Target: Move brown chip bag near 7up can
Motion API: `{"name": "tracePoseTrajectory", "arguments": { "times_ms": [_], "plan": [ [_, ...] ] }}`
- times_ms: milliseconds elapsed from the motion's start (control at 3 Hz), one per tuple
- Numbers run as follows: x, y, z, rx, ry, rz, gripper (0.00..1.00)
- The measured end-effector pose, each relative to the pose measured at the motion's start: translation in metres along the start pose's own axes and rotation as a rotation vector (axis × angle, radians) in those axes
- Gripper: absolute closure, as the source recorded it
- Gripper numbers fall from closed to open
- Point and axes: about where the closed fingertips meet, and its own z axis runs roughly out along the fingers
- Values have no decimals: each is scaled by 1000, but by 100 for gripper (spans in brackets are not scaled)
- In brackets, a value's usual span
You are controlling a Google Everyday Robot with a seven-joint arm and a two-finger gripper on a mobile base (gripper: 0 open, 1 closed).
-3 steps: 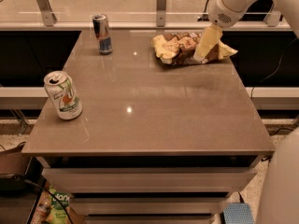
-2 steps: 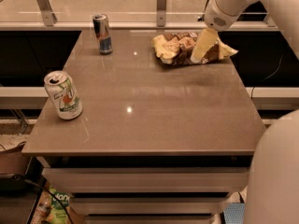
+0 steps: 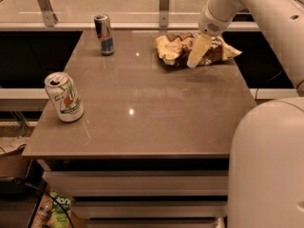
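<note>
The bag [image 3: 171, 49] lies at the far right of the surface [image 3: 156, 113], crumpled, its pale ends spread to either side. The end effector [image 3: 198, 52] is down on the bag's middle, reaching in from the upper right; it is not gripping the foil, though how far it is open cannot be told. The 7up can [image 3: 64, 97] stands upright near the left edge, well apart from the bag. A slim blue can [image 3: 104, 34] stands at the far left.
</note>
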Motion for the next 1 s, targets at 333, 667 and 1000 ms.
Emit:
{"name": "tracePoseTrajectory", "arguments": {
  "times_ms": [333,667,1000],
  "plan": [
    [-8,4,15,-38,3,-41,0],
    [-11,5,26,-55,9,-109,0],
    [-6,2,34,-55,14,-98,0]
  ]
}}
